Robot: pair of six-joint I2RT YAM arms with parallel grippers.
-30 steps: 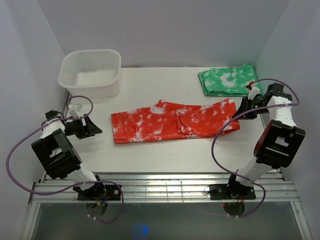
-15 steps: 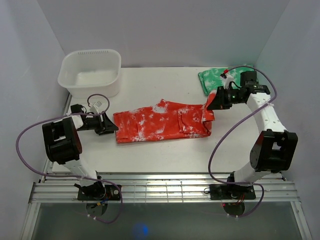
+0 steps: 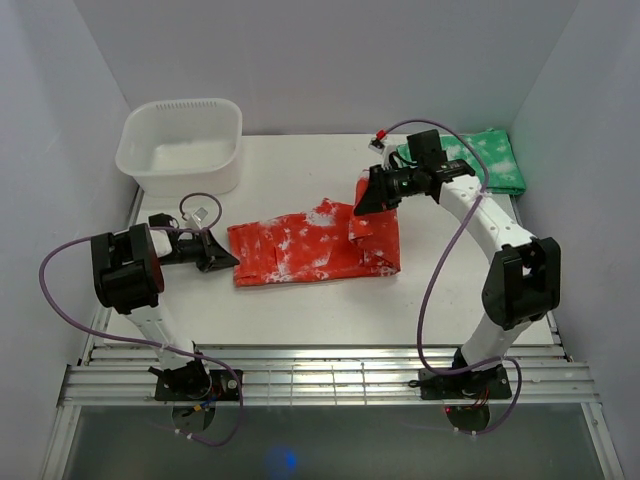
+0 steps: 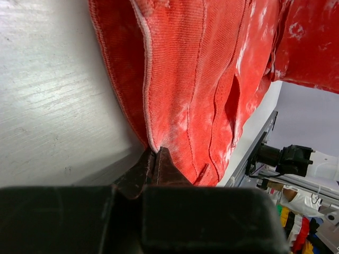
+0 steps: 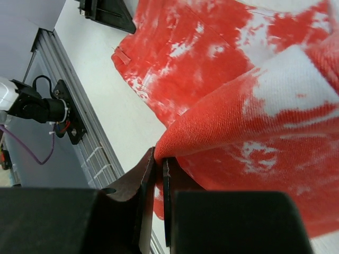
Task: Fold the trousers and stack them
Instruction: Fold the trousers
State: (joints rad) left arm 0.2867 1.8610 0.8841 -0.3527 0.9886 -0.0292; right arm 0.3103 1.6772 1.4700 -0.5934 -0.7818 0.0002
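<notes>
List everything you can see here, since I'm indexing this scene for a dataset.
trousers: one, red-orange with white blotches, middle of the table, right end raised and doubled over toward the left
green cloth: one, green with white blotches, folded, far right corner
tub: one, white, far left corner
table: one, white, under everything
rails: silver metal, along the near edge, carrying the arm bases
left gripper: one, black, shut on the trousers' left edge, low at the table
right gripper: one, black, shut on the trousers' raised right end, above the cloth
</notes>
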